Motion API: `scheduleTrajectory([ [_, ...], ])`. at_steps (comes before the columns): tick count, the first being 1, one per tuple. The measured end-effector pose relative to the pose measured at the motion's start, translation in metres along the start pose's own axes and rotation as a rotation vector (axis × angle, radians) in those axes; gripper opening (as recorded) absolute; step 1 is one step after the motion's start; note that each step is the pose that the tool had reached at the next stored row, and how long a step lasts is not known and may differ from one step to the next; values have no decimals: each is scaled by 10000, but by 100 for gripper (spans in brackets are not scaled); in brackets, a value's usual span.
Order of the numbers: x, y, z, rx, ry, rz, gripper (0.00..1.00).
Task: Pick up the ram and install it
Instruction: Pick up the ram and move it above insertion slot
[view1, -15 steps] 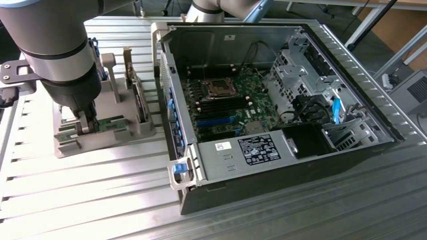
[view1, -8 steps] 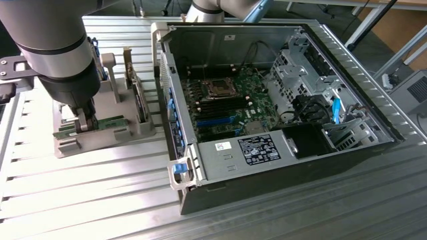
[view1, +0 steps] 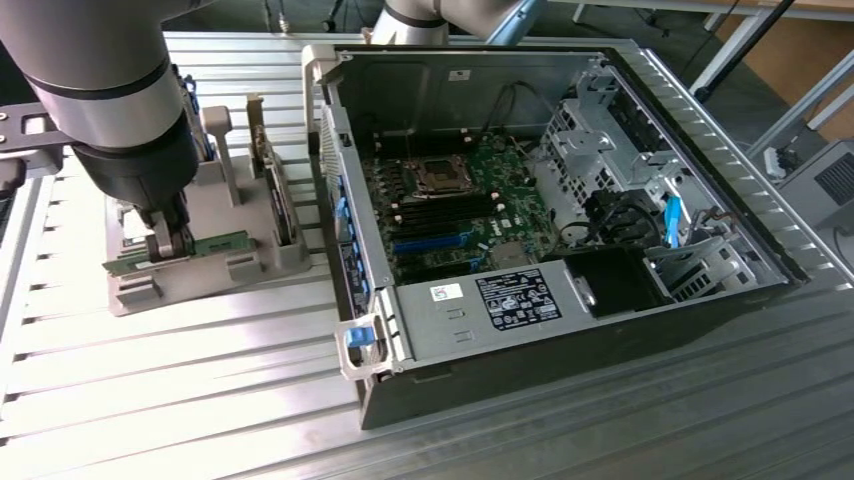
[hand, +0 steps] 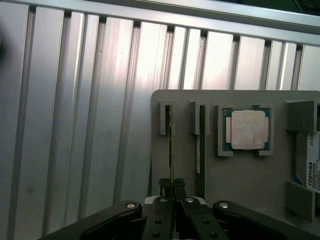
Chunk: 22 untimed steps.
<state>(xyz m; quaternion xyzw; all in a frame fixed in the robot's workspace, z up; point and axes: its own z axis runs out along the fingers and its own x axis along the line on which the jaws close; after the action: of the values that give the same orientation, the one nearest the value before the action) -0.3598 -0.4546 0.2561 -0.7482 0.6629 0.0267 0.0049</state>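
Ribbed aluminium surface is carrying a grey fixture tray and, to the exterior view's right of it, an open computer case. The ram is standing on edge in a slot of the tray, with a second stick just beside it. The hand is clenching the ram across its two flat faces, roughly at mid-length.

Handling judgement: the stick is likely behaving as a light, stiff but brittle board. A central pinch on the faces is keeping it balanced, while twisting or side load is risking the chips and edge contacts.
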Motion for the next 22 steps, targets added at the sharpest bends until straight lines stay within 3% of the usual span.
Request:
scheduleTrajectory([
  [22,-12,7,-267,6,-59,-2,11],
])
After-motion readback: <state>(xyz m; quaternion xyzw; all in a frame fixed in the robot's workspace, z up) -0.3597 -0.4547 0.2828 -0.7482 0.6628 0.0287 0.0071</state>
